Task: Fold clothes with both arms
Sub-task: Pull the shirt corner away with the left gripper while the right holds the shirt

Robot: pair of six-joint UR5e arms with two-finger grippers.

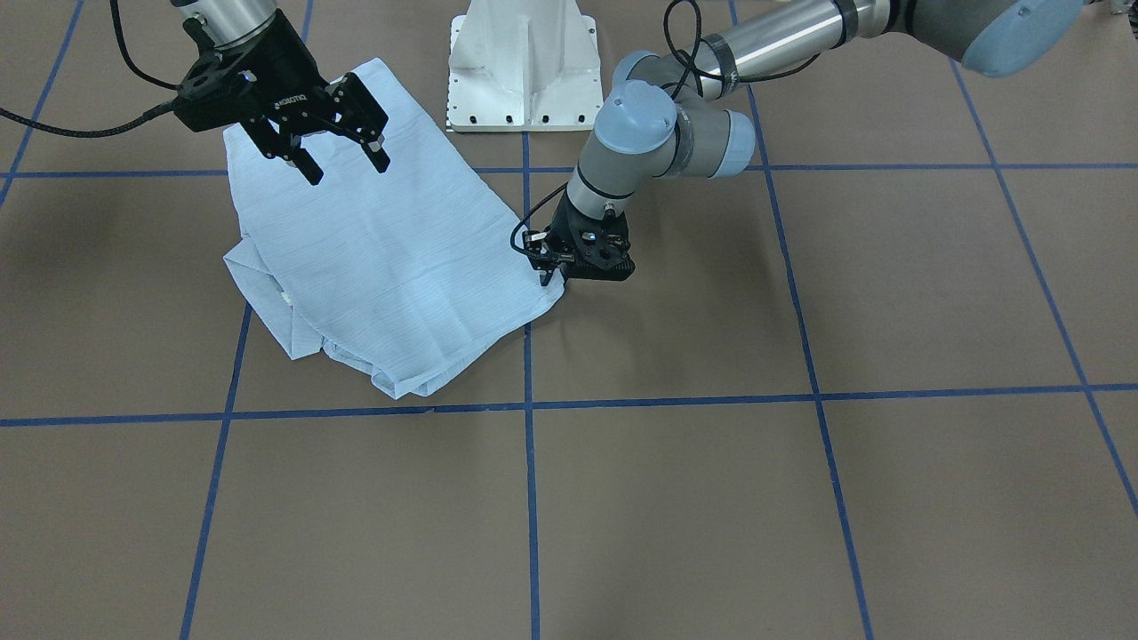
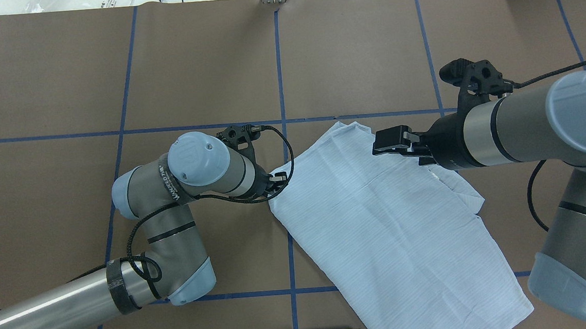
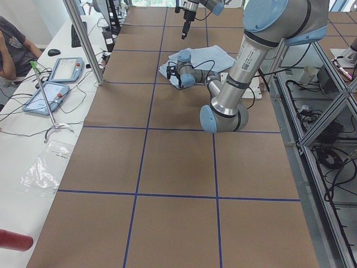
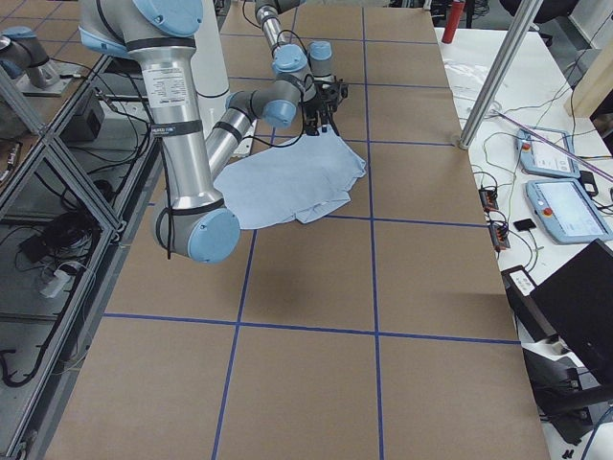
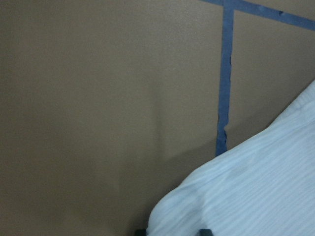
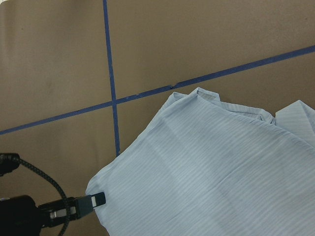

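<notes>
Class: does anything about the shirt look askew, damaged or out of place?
The shirt lies skewed to the blue tape grid, and its folded layers do not line up: lower edges stick out along one side. No damage shows.

Brown sheeting covers the table (image 1: 676,516), marked into large squares by blue tape lines (image 1: 531,498). The light is even, and the shadows are soft. Along the far side runs a white bench (image 3: 22,145) carrying two blue-edged control tablets (image 3: 67,70), loose wires, a clear plastic bag (image 3: 47,167) and what looks like a dark laptop (image 4: 575,297). Aluminium posts (image 3: 83,39) rise from the bench edge. On the near side, an open aluminium frame (image 3: 329,106) stands over tangled cables (image 3: 334,162). A person (image 3: 14,47) sits at the bench's right end.
</notes>
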